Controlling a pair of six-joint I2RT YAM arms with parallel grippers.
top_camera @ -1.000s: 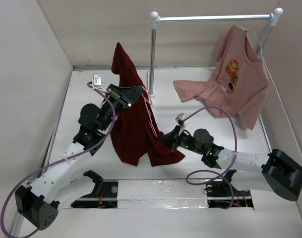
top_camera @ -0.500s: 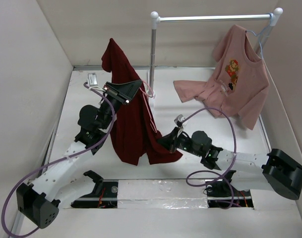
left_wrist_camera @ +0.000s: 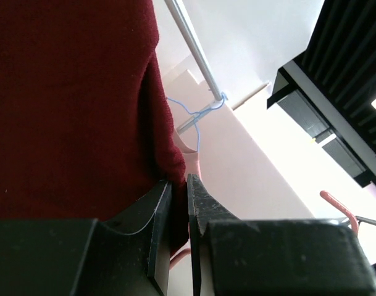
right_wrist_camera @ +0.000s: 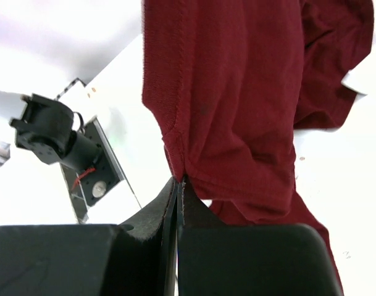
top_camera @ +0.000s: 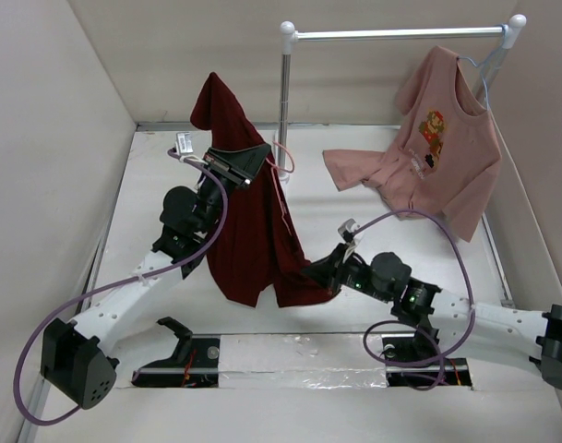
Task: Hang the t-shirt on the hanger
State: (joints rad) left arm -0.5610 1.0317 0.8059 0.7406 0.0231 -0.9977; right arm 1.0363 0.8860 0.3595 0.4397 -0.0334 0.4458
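The maroon t-shirt (top_camera: 253, 231) hangs in the air from my left gripper (top_camera: 256, 159), its top standing up above the jaws and its lower part draping to the table. The left jaws are shut on a fold of the cloth (left_wrist_camera: 76, 105), with pink hanger wire right at them. The pink wire hanger (top_camera: 282, 205) runs down the shirt's right side, its hook (left_wrist_camera: 337, 206) sticking out by the gripper. My right gripper (top_camera: 320, 274) is low at the shirt's bottom right, shut on the hem (right_wrist_camera: 194, 166).
A metal rail (top_camera: 400, 33) on a post (top_camera: 283, 92) stands at the back. A pink printed t-shirt (top_camera: 447, 138) hangs on a pale blue hanger (top_camera: 474, 69) at its right end. White walls close both sides.
My left gripper has shifted slightly toward the post. My right gripper has drawn the hem a little nearer and to the right.
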